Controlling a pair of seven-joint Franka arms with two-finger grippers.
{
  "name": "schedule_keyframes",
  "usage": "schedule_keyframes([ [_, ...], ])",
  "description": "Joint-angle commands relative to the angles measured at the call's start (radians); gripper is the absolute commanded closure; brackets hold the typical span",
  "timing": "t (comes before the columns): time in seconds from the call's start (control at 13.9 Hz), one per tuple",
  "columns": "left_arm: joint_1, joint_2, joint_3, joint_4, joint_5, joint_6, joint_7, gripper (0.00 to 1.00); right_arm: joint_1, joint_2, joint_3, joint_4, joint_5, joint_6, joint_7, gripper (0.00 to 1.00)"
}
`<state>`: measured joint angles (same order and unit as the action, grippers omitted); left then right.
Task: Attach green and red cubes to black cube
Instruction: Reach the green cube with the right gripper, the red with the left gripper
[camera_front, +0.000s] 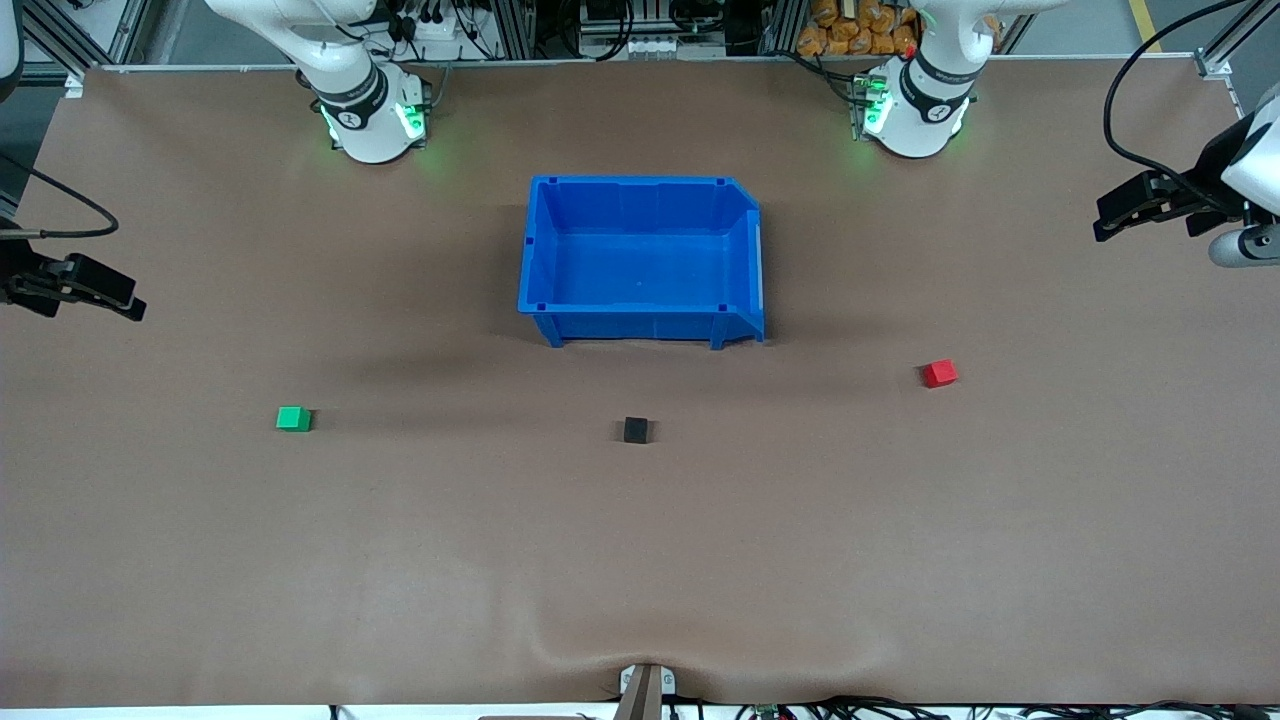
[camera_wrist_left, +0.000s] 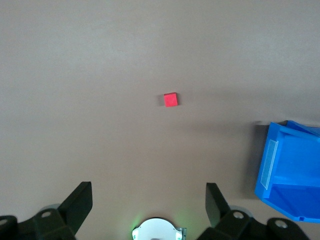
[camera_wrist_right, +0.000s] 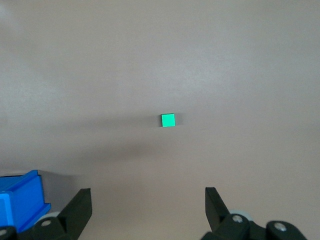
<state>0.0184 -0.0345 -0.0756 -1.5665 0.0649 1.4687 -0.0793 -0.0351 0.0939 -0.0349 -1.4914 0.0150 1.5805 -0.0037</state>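
Front view is showing me the black cube (camera_front: 635, 430) sitting mid-counter, green cube (camera_front: 293, 418) toward the right arm's end, red cube (camera_front: 939, 373) toward the left's. I'm holding the right end effector (camera_wrist_right: 145, 210) and left end effector (camera_wrist_left: 147, 207) high, wide open, empty.

The left gripper (camera_wrist_left: 148, 200) hangs high over the brown table (camera_wrist_left: 75, 75), its fingers (camera_wrist_left: 80, 202) spread wide and holding nothing. A red cube (camera_wrist_left: 170, 100) sits alone below, well apart from a blue bin (camera_wrist_left: 287, 175).

Brown table (camera_front: 640, 560) with green cube (camera_front: 293, 418), black cube (camera_front: 635, 430), red cube (camera_front: 939, 373), blue bin (camera_front: 640, 320).
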Motion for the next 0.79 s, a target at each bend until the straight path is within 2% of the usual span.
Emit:
schedule_keyframes([
  [0.0,0.009,0.001,-0.003,0.013,-0.004,-0.021,0.024,0.0,-0.017,0.01,0.013,0.02,-0.007,-0.004,0.007,0.0],
  [0.58,0.006,0.044,-0.001,0.016,0.0,-0.021,0.006,0.0,-0.016,0.01,0.015,0.02,-0.001,-0.005,0.013,0.0],
  [0.72,0.009,0.05,-0.003,-0.012,0.0,-0.021,0.021,0.0,-0.017,0.012,0.015,0.02,-0.004,-0.004,0.011,0.0],
])
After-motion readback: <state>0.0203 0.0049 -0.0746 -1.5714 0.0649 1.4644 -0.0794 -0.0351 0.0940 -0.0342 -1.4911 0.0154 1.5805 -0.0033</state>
